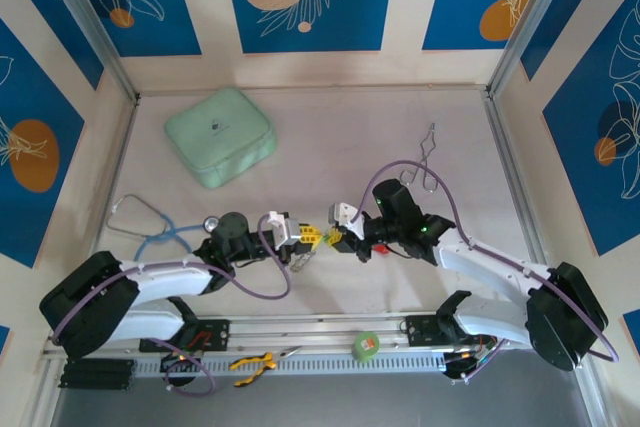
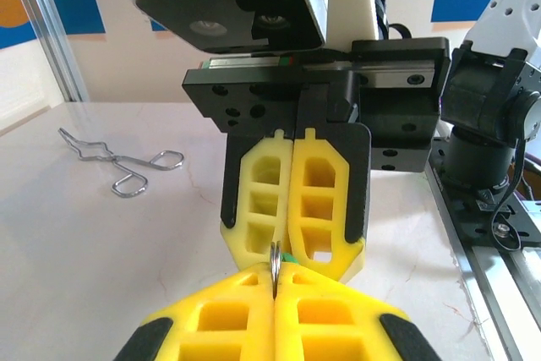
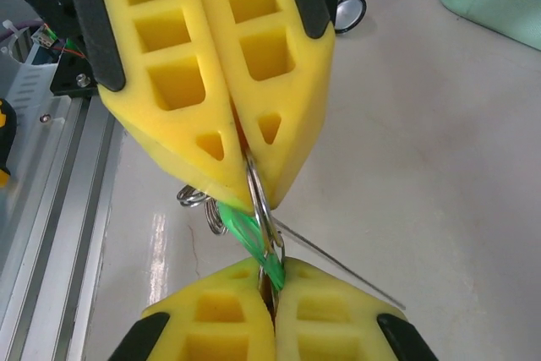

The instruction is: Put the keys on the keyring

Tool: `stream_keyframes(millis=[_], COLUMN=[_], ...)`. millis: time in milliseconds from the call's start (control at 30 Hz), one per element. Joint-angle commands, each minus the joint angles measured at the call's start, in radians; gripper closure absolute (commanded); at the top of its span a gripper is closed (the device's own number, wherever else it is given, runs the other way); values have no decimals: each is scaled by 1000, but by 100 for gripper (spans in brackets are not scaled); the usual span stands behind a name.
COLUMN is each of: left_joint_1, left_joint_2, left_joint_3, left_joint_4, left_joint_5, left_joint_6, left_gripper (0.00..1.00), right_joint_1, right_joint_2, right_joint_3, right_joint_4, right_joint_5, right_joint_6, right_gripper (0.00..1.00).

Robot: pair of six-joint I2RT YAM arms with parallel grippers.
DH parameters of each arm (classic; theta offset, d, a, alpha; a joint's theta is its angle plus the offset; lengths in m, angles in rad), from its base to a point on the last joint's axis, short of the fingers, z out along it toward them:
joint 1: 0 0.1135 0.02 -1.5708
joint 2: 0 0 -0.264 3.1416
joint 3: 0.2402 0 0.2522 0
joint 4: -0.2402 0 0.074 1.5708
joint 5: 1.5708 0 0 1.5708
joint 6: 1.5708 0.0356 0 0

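Note:
Both grippers meet tip to tip a little above the middle of the table. My left gripper is shut on the keyring, a silvery split ring standing on edge between its yellow fingers. A short chain of small rings hangs beside it. My right gripper is shut on the green key, pressed against the ring's lower part. A thin silver blade sticks out to the right. From the left wrist the right gripper's fingers face mine, a green sliver between them.
A mint-green case lies at the back left. A stethoscope lies behind the left arm. Metal tongs lie at the back right. A green tape roll and pliers rest on the front rail.

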Motion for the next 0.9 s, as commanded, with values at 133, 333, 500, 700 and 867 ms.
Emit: stream_keyframes(millis=[133,333,500,700,867], left_joint_1=[-10,-9,-9,-10,-10], left_joint_2=[-38,-57,-67,-65,-62], left_joint_3=[1,11,20,20,20], left_joint_4=[-9,-82,-135,-130,-119], left_joint_5=[-12,-18,-17,-17,-15], left_joint_6=[40,76,107,109,109], left_gripper=[100,100,100,100,100], right_joint_1=[-4,5,29,83,116], right_joint_2=[-33,-40,-48,-20,1], right_joint_3=[78,126,168,202,229], right_joint_4=[-175,-269,-333,-395,-422], right_joint_5=[82,164,232,383,400], right_joint_6=[-50,-88,-147,-277,-344], right_gripper=[100,100,100,100,100])
